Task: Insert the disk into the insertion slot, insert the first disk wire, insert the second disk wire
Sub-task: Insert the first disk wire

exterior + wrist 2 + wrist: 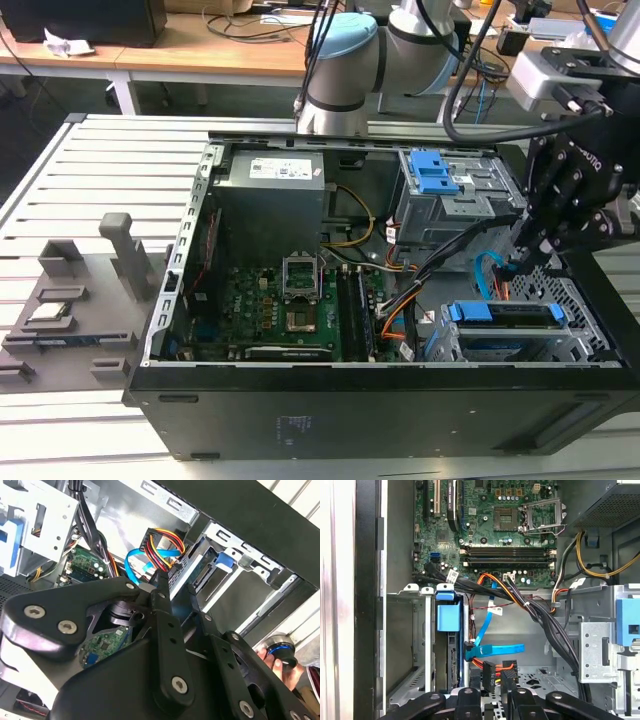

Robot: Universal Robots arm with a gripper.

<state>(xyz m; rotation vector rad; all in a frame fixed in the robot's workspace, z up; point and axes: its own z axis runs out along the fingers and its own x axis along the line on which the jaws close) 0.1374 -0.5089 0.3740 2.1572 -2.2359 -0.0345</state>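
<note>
Plenty of print around, but it's all too small for me to read: a white sticker [275, 168] on the power supply [268, 215], a white tag [495, 611] partway along the blue first disk wire [497, 649], and another tag [451, 576] on the black cable bundle [535, 611] crossing below the motherboard [510, 510].

In the first wrist view the tool [495, 694] is only a little way open. Its two black fingers [470, 700] sit either side of the black plug of the second disk wire [490, 672], the one with the red, orange and yellow leads. It looks like it's pinching that plug, though the contact itself is half hidden. In the second wrist view the tool [176, 582] has the same coloured leads [162, 542] running off just past its tips.

The disk [453, 667] is already sitting on edge in the insertion slot [427, 645], with its blue carrier tab [448, 616] at the motherboard end. The first disk wire's connector is right up against the disk's end.

In the exterior view the arm [345, 60] rises behind the open computer case [350, 410], which lies on the slatted desk [110, 170]. The wrist hangs over the exterior view's right, and the tool [516, 262] points down, tilted, between the taller cage [450, 205] and the insertion slot [585, 340] holding the disk [505, 314].
</note>
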